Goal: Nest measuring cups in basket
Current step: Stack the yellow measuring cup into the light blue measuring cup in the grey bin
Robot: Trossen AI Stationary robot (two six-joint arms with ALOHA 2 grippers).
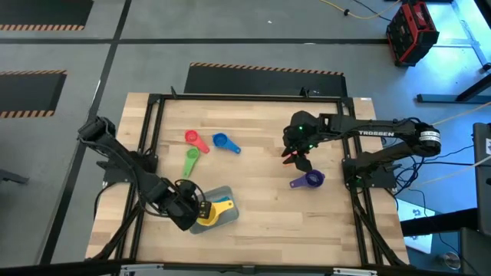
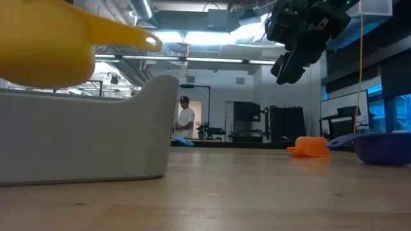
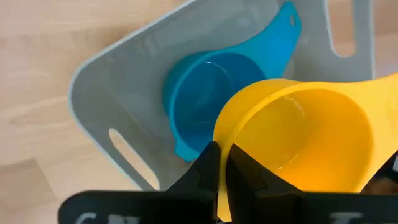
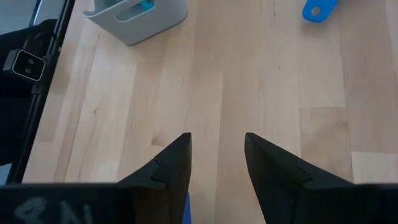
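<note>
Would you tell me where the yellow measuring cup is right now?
The yellow measuring cup is held by the left gripper just above the basket, at the table's front left in the high view, over the teal cup lying inside.

Yellow cup rim pinched between left jaws, over basket holding teal cup. Purple near open right jaws.

Wooden table bears basket, perhaps five cups.
</note>
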